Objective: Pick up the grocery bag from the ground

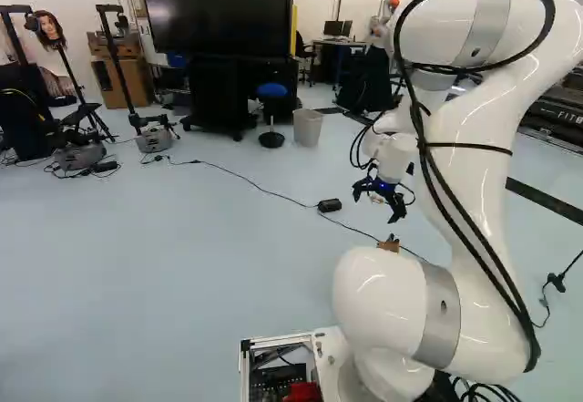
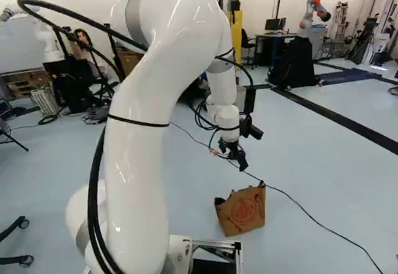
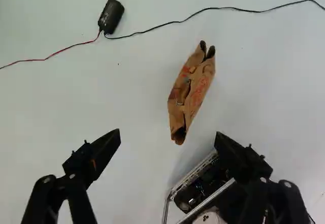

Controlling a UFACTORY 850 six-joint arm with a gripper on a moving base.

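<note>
**Open claw, soft paper bag below**

The claw (image 3: 168, 133) hangs above the floor (image 2: 336, 162), its two fingers spread wide with nothing between them. Ahead of that gap, the brown grocery bag (image 3: 192, 94) stands on the floor, near the base (image 2: 217, 252), with the thin cable (image 3: 254, 11) on its far side. It looks like creased paper, narrow and partly folded in — probably light and limp, easily crushed or torn. The best hold seems the middle of the top edge, one finger on each broad side, so both layers rise together; a slight turn may help. A corner pinch could rip it — how full it is, I cannot tell.
</note>
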